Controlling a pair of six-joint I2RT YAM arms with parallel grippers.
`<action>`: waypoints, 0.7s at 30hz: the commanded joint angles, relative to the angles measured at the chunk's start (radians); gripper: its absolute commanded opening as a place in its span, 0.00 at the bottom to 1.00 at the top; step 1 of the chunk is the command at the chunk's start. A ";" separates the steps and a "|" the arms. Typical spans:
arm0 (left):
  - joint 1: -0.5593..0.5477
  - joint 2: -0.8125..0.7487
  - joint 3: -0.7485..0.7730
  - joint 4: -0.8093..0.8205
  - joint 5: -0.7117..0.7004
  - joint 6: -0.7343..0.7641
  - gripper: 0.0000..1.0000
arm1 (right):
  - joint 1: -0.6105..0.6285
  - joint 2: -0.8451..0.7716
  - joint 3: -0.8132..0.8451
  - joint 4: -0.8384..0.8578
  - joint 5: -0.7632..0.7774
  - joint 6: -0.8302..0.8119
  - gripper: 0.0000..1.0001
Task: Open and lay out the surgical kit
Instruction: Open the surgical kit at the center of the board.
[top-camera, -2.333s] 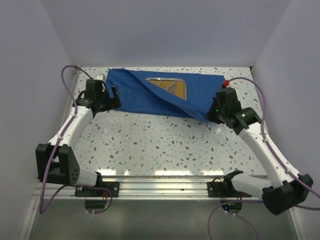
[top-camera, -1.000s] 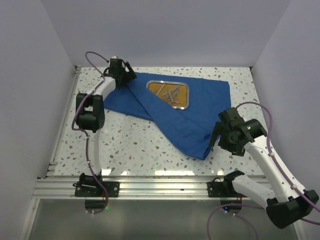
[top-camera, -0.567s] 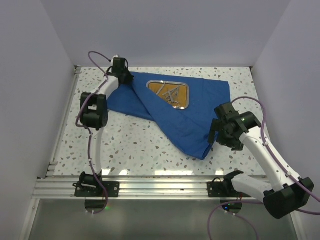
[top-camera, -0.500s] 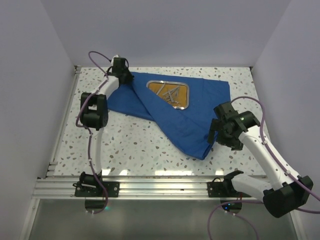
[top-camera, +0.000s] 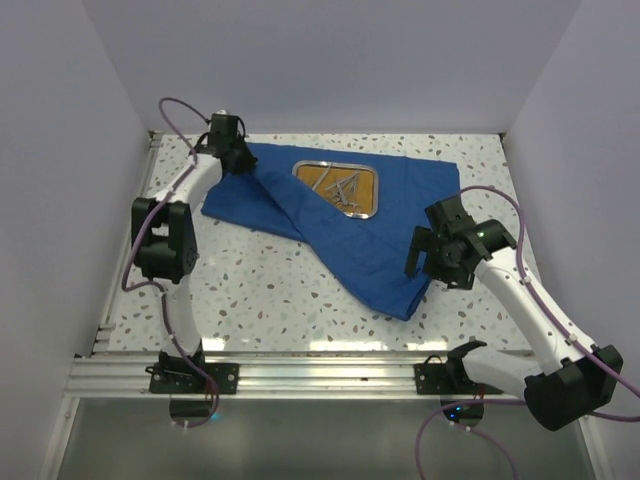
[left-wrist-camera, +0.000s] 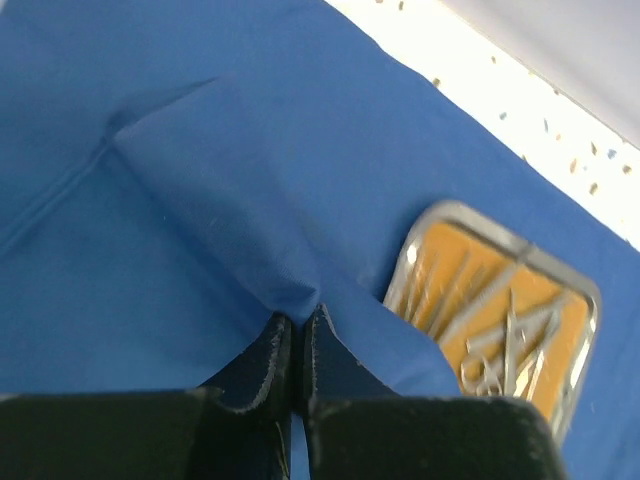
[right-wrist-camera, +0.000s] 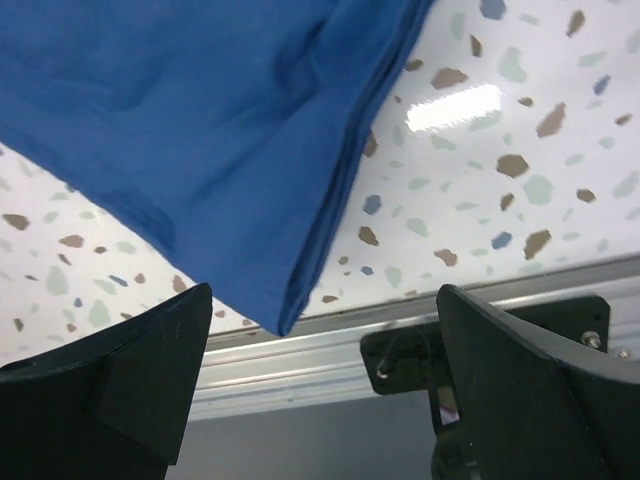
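Pinch of royal-blue fabric is held between the closed tips of the left gripper (left-wrist-camera: 296, 325), and a small peaked ridge of cloth is raised just in front of them. From overhead, this gripper is seen at the far left corner of the cloth wrap (top-camera: 390, 225), with its arm stretched out long. The right gripper (right-wrist-camera: 322, 300) is spread wide with nothing between its fingers. It is placed just beside the wrap's near right edge, and the wrap's near corner is seen on the surface below it.

Table top (top-camera: 270, 290): white terrazzo, flecked brown, grey and green, with a patch of glare noted in the right wrist view. It is enclosed on three sides by plain pale lilac walls (top-camera: 330, 60). An aluminium rail (top-camera: 320, 365) is run along the near edge. A purple cable (top-camera: 178, 104) is looped above the left arm.

The wrap is partly opened. One flap is drawn diagonally toward the near right and ends in a point, where stacked folded edges are seen close up. The steel tray (top-camera: 377, 196) is set on the wrap, toward the far middle. It is uncovered and rounded-rectangular, with a bright rim and an orange-brown inside. Slim silver instruments (left-wrist-camera: 500, 335) are laid crossed in it. Ring handles are made out on one; the rest cannot be sorted by type.
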 joint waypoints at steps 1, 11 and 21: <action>-0.009 -0.290 -0.132 -0.146 0.012 0.084 0.00 | -0.001 -0.003 0.024 0.124 -0.098 -0.024 0.98; -0.009 -0.792 -0.547 -0.487 -0.005 0.154 0.00 | 0.001 0.016 -0.066 0.164 -0.172 0.013 0.98; -0.009 -1.053 -0.682 -0.748 0.050 0.125 0.00 | 0.001 -0.007 -0.103 0.032 -0.067 0.048 0.98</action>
